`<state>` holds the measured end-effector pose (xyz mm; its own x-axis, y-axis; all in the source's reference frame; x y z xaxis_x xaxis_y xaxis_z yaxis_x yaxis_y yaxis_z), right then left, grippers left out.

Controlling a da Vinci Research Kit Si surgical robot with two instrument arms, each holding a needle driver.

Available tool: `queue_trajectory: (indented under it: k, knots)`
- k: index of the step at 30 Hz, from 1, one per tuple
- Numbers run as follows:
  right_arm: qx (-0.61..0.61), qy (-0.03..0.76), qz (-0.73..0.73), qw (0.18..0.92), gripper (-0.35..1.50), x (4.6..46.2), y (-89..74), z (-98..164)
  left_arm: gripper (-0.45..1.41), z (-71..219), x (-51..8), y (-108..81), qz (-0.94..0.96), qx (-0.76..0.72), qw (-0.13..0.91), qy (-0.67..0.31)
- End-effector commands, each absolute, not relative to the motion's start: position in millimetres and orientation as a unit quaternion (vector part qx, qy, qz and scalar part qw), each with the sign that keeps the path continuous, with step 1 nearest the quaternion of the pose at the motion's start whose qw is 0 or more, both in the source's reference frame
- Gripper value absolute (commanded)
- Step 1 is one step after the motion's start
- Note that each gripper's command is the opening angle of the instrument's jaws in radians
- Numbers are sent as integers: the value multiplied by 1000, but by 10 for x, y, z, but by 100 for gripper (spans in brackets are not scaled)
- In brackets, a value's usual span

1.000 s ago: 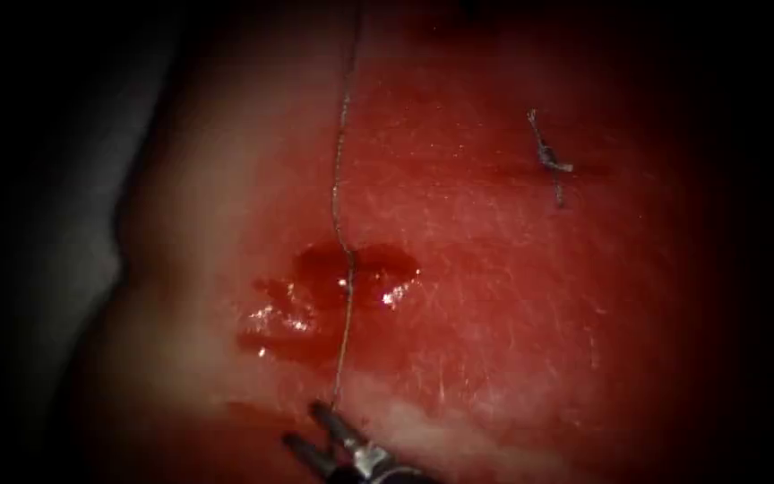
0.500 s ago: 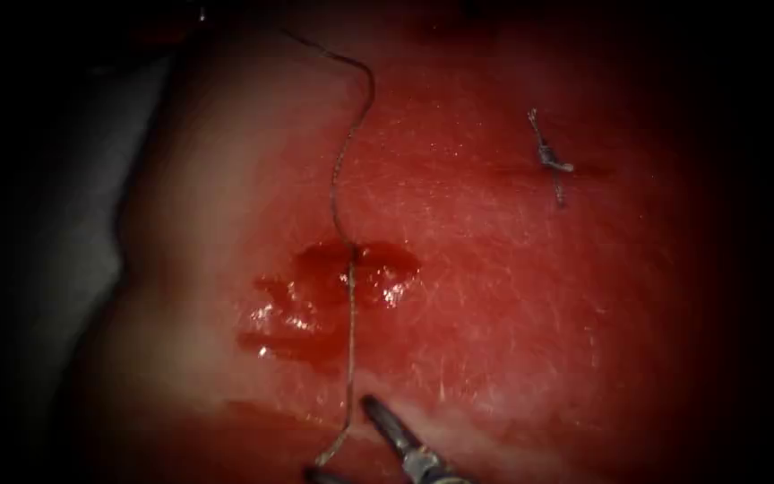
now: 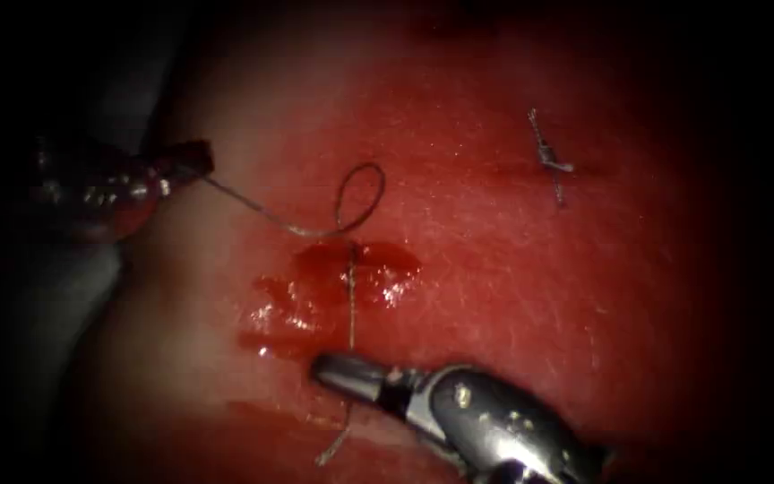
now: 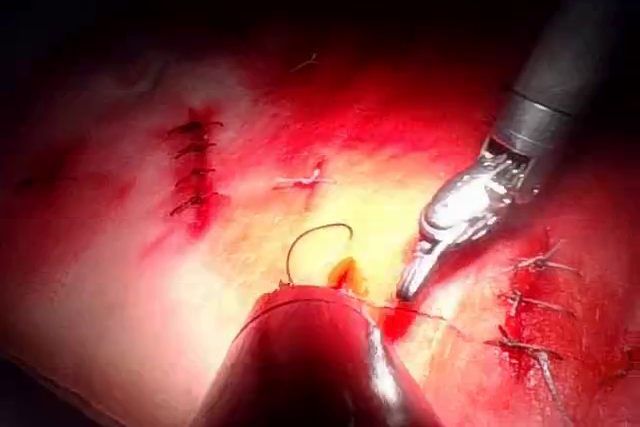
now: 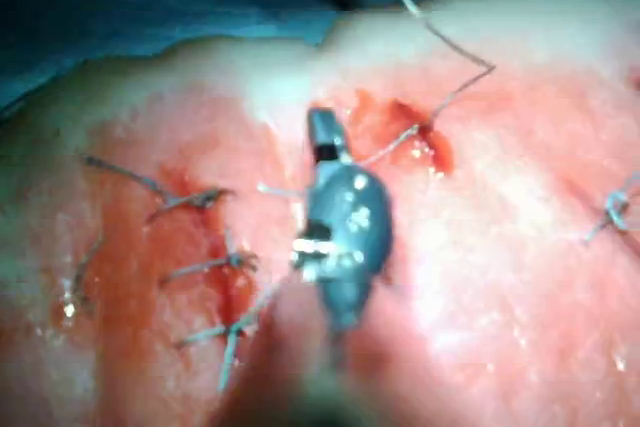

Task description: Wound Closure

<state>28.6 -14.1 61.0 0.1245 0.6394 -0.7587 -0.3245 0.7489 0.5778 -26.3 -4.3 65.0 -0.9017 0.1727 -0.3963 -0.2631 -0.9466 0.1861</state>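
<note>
My left tool (image 3: 197, 161) comes in from the left, its jaws shut on the thread (image 3: 253, 206). From there the thread runs right, curls into a small slack loop (image 3: 360, 190) and enters the tissue (image 3: 512, 296) at a pool of red fluid (image 3: 378, 269). Below the pool a short straight stretch of thread (image 3: 351, 309) runs down to my right tool (image 3: 333, 369), whose shut jaws lie over it without holding it. The frayed tail (image 3: 333, 446) lies beyond. The left wrist view has the loop (image 4: 318, 237) and the right tool (image 4: 415, 282). The right wrist view has the right tool (image 5: 322, 132).
A finished knot with cut ends (image 3: 548, 163) sits on the tissue at the upper right. Rows of older stitches (image 4: 195, 169) (image 5: 210, 267) lie farther off. The tissue's pale edge (image 3: 127, 269) drops away on the left.
The thread, taut upward a second ago, now lies slack in a loop. The left tool came into view at the left holding it. The right tool moved in and shut its open jaws, and now lies over the lower thread without holding it.
</note>
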Motion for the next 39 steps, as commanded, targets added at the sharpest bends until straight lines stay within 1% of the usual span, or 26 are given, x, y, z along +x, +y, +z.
queue_trajectory:
  k: [1,3,7,12,18,22,30,39]
  knots:
    - [140,577,323,738,-35,292,-128,628,-45,657,-270,-47,968,-192,108,121]
    - [140,586,319,732,-35,291,-115,636,-45,660,-273,-57,968,-194,103,125]
    - [145,632,319,691,-35,290,-86,649,-45,670,-280,-79,966,-197,98,133]
    - [169,663,314,658,-35,292,-73,653,-45,687,-292,-100,966,-198,88,139]
    - [218,695,304,614,-35,295,-75,654,-45,708,-303,-111,967,-191,66,153]
    - [261,715,271,590,-35,296,-75,654,-45,718,-304,-102,968,-183,58,162]
    - [331,723,204,571,-35,300,-78,651,-45,742,-301,-80,964,-182,45,190]
    - [380,680,93,620,-35,308,-81,641,-45,754,-311,-86,964,-172,30,200]
